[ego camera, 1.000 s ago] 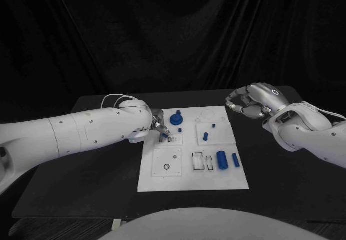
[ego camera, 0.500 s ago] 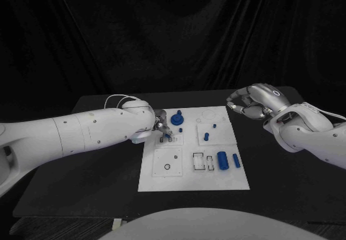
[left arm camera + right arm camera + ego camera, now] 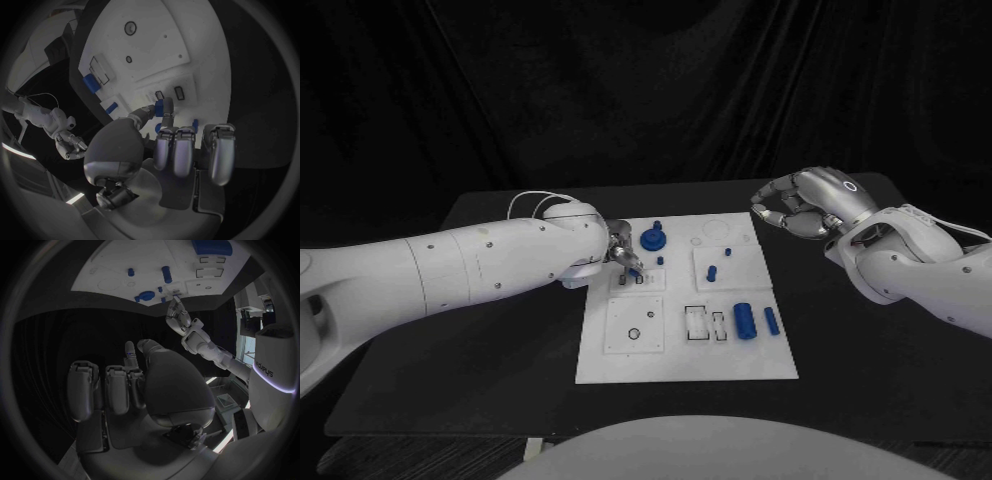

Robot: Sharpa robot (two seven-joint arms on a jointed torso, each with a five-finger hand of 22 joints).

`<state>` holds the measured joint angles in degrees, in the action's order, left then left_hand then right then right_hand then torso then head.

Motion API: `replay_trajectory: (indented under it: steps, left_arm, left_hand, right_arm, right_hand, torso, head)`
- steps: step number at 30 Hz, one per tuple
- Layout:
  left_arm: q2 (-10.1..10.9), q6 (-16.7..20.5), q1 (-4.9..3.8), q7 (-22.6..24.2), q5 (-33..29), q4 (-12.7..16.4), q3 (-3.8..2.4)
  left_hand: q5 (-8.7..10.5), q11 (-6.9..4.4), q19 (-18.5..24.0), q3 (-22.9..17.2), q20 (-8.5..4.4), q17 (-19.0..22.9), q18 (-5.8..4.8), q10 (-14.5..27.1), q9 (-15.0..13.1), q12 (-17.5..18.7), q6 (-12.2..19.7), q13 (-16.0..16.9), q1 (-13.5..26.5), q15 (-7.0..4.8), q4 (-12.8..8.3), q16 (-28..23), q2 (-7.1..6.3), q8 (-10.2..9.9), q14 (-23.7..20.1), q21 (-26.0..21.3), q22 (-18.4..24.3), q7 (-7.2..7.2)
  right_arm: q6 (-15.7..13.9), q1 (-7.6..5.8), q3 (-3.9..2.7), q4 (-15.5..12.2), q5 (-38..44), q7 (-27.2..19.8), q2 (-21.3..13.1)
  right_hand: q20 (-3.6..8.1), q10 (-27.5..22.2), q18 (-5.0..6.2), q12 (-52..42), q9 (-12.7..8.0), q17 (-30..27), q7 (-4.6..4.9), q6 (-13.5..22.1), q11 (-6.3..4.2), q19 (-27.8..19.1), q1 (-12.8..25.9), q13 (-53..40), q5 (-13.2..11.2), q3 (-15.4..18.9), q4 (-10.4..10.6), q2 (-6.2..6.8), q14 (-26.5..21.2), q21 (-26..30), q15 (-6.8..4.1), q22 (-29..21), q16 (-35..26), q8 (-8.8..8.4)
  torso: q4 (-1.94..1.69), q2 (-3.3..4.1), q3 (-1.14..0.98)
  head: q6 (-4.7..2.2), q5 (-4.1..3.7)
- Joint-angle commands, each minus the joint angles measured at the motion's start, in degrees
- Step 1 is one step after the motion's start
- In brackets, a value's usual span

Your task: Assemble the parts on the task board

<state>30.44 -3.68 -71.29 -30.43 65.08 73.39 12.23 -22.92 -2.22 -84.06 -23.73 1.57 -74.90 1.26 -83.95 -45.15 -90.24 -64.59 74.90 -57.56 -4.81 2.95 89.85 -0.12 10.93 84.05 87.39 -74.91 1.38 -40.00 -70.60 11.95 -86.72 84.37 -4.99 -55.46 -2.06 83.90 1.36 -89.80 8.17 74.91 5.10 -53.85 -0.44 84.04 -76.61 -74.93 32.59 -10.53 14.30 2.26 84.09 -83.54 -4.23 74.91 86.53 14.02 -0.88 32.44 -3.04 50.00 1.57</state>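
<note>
Left wrist view: part [image 3: 159, 106] between left hand [image 3: 164, 145] fingertips.

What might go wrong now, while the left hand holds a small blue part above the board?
1. The left hand pinches the small blue part only at its fingertips, so it may slip or tilt before entering a slot.
2. The slots are narrow and close together; the part may go into the wrong one.
3. The hand is near the blue knob and may bump it.
</note>
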Motion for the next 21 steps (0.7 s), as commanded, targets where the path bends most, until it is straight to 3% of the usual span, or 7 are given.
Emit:
replay_trajectory:
  steps: [1,21]
  left_arm:
    - [-0.29,0.01,0.30,0.85,-0.40,-0.14,-0.04]
    - [-0.80,-0.92,1.11,1.32,-0.40,-0.79,-0.04]
  left_hand:
    - [-0.20,-0.42,-3.09,-0.05,-0.26,-15.10,-0.24,-6.05,-0.07,0.24,-0.30,15.10,0.27,-0.45,0.20,0.15,0.33,-0.25,5.95,-0.05,-12.65,0.00]
    - [-0.24,-0.43,-3.02,-0.19,-0.26,-15.10,-0.21,-6.05,-0.11,0.24,-0.26,15.10,0.24,-0.45,0.22,0.15,0.46,-0.30,5.95,-0.12,-12.60,0.01]
  right_arm:
    - [-0.39,0.17,-0.04,0.13,0.10,0.58,0.05]
    - [-0.25,0.40,-0.04,0.30,0.02,0.47,0.32]
  right_hand:
    - [-0.39,6.10,0.39,-0.20,0.10,7.82,0.09,-0.49,0.44,3.05,-0.54,-15.07,0.32,-0.32,-0.07,0.06,4.49,0.20,0.43,12.78,-0.11,-0.39]
    - [-0.40,6.10,0.39,-0.20,0.09,7.78,0.13,-0.43,0.44,3.05,-0.60,-15.07,0.42,-0.37,-0.11,0.07,4.48,0.20,0.44,12.78,-0.13,-0.44]
  torso:
    - [0.04,0.13,0.00]
    - [0.06,0.11,-0.01]
  head:
    - [0.00,0.04]
    - [0.00,-0.16]
